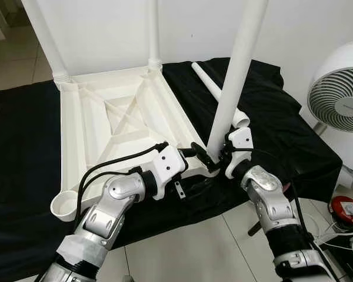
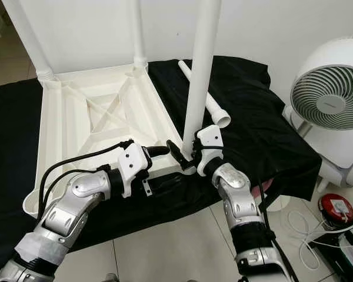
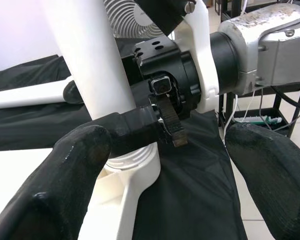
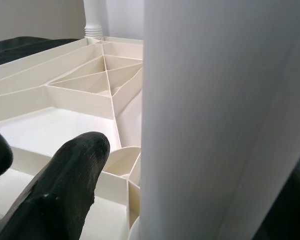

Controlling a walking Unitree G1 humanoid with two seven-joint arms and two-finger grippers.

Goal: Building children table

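A white plastic table [image 1: 70,147] lies upside down on a black cloth. Two legs [image 1: 47,41] [image 1: 154,35] stand in its far corners. A third leg [image 1: 238,64] stands upright at the near right corner, its ribbed foot [image 3: 132,162] on the socket. My right gripper [image 1: 215,157] is open at this leg just above the foot, and one finger [image 4: 65,190] stands clear of its side. My left gripper [image 1: 203,167] is open, with its fingers [image 3: 65,190] spread either side of that corner. A fourth leg [image 1: 215,91] lies loose on the cloth behind.
The near left corner socket [image 1: 65,205] holds nothing. A white fan [image 1: 341,97] stands on the floor to the right, with a red round object [image 1: 346,208] and cables beside it. Tiled floor lies in front of the cloth.
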